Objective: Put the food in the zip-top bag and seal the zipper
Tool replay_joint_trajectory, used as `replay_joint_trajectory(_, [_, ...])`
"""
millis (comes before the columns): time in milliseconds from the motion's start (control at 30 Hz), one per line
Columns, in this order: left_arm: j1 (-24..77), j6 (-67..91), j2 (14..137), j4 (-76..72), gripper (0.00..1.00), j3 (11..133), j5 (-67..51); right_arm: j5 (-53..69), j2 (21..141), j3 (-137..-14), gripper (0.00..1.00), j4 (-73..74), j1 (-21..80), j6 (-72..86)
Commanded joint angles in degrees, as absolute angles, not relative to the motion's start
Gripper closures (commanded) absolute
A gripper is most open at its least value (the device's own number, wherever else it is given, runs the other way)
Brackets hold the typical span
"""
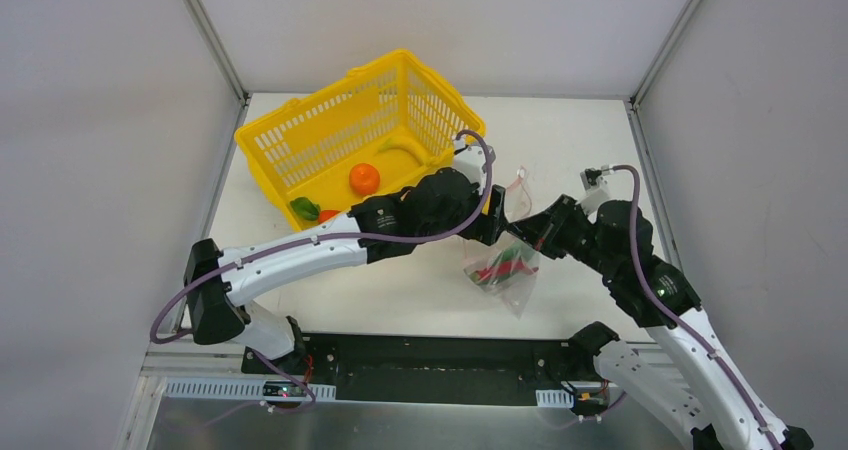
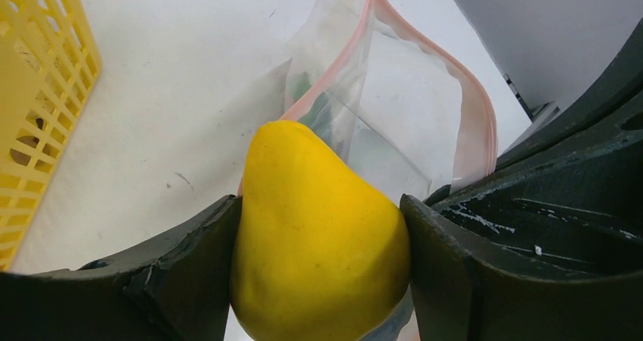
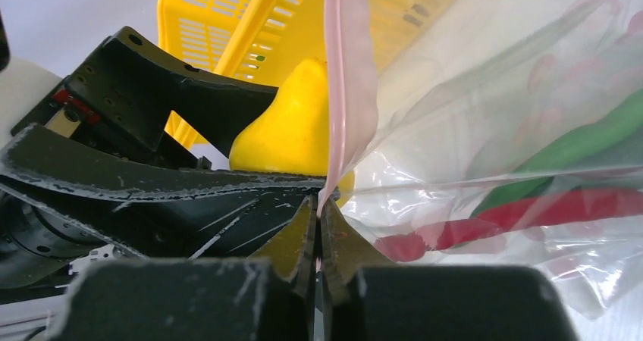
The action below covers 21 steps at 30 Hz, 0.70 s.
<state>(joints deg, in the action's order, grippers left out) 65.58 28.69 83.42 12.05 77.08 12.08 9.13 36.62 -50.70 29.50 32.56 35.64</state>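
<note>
Treating the pear as light, rigid and slippery, hold it across its belly, where your left gripper clamps it at the mouth of the limp zip-top bag, whose zipper your right gripper pinches.

Left arm: white links, black joints
Right arm: same build
Cables: purple, clipped alongside
Left gripper: black, scratched fingers

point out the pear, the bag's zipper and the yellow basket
pear [image 2: 318,235], left wrist view, middle of its yellow skin
zipper [image 3: 350,91], right wrist view, pink strip's upper stretch
yellow basket [image 1: 330,135], top external view, slatted side wall
</note>
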Motion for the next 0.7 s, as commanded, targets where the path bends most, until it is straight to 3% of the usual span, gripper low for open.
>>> replay_joint_trajectory(0, [66.27, 27.24, 85.46, 16.35, 0.35, 81.96, 11.04, 8.01, 34.67, -48.63, 0.98, 19.52, 32.82, 41.39])
replay_joint_trajectory(167, [66.27, 27.81, 86.75, 16.0, 0.29, 83.3, 9.12, 7.74, 34.47, -49.29, 0.98, 18.42, 32.82, 42.28])
replay_joint_trajectory(367, [66.3, 27.92, 86.14, 15.36, 0.16, 83.2, 8.97, 7.73, 33.62, -48.89, 0.98, 17.8, 32.81, 43.33])
replay_joint_trajectory(667, [66.3, 26.6, 83.15, 14.76, 0.11, 82.63, 7.56, 6.5, 32.9, -48.22, 0.98, 18.23, 32.72, 43.25])
